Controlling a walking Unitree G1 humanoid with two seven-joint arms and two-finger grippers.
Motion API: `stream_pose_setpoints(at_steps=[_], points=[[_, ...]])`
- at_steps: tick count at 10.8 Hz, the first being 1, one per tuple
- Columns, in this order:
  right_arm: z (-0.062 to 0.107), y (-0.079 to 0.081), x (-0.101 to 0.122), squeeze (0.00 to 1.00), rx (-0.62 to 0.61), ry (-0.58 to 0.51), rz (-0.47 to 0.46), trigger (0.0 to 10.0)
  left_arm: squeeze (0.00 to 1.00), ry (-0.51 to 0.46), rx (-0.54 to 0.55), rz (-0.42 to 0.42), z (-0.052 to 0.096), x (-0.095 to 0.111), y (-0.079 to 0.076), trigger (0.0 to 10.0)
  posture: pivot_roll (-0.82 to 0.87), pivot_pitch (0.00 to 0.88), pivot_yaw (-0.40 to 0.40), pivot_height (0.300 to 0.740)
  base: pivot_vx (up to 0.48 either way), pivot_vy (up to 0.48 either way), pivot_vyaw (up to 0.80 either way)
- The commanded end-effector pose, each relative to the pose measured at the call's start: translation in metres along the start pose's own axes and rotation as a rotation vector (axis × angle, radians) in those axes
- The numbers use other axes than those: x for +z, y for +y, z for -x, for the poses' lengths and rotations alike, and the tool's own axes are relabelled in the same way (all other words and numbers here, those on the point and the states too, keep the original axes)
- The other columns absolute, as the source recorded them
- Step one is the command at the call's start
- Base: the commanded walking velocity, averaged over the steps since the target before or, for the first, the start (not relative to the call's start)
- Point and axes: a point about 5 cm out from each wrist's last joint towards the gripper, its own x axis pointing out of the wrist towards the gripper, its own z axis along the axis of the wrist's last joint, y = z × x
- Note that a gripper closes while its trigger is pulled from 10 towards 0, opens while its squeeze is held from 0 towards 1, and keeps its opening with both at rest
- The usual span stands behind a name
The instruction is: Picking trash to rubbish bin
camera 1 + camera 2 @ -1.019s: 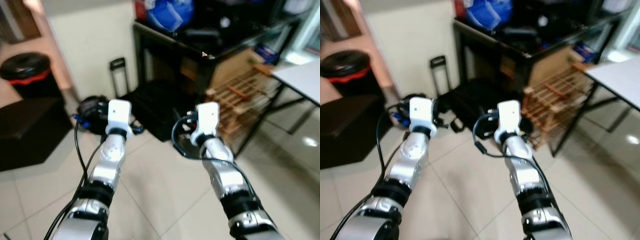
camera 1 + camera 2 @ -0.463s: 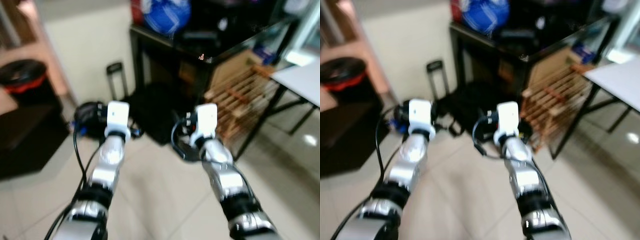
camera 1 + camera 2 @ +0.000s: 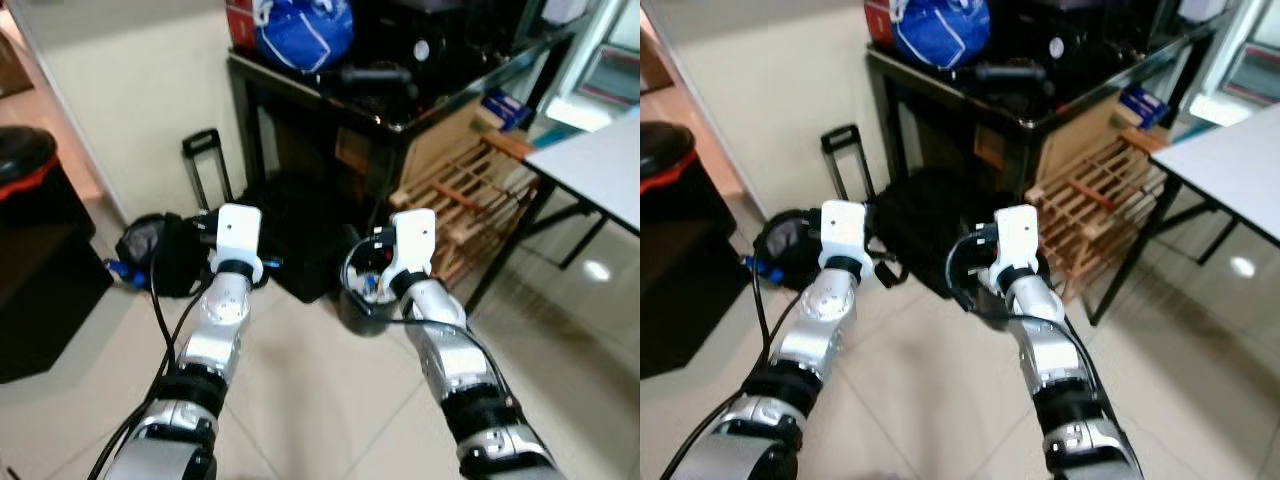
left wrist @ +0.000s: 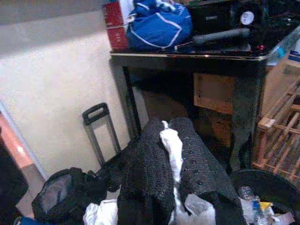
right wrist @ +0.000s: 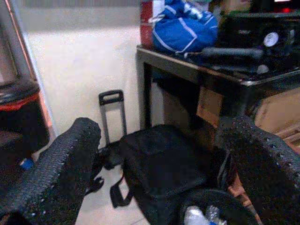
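Pale floor tiles (image 3: 310,400) fill the foreground, and both silver arms reach forward over them at chest height. Seen from the wrist camera, the left gripper (image 4: 173,187) has its two black fingers pressed together on a piece of white crumpled trash (image 4: 172,145), which pokes out between them, with more white scraps bunched near their base. The right gripper (image 5: 164,164) has its fingers spread wide apart with nothing between them.

Just beyond the right wrist, a small round black rubbish bin (image 3: 362,296) stands on the floor, with a plastic bottle and colourful scraps visible inside it. It sits just beside a black bag (image 3: 295,235) lying on the tiles against a dark table (image 3: 300,90). Ahead of the left arm, a dark backpack (image 3: 150,255) slumps on the floor near the cream wall (image 3: 130,90), and a black trolley handle (image 3: 203,165) stands upright behind it.

To the right of the bin, a wooden slatted rack (image 3: 455,205) leans beside the dark table, and a white table (image 3: 595,165) juts in at the far right. On the dark table rests a blue bag (image 3: 303,30). At the far left stands a large black lidded bin with a red band (image 3: 25,170).
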Motion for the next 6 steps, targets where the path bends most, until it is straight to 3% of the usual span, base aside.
stream_pose_setpoints(at_steps=[1,6], points=[[0.0018,-0.0094,0.0011,0.00,-0.024,-0.003,0.007,10.0,0.00,0.003,-0.020,-0.002,-0.0004,0.0014,-0.0094,10.0,-0.02,0.042,0.025,0.740,0.472,0.000,0.00],[0.0020,-0.0079,0.0008,0.00,-0.014,-0.002,0.004,10.0,0.00,0.010,-0.022,-0.006,0.0001,0.0002,-0.0106,10.0,-0.02,0.029,0.026,0.740,0.478,0.000,0.00]])
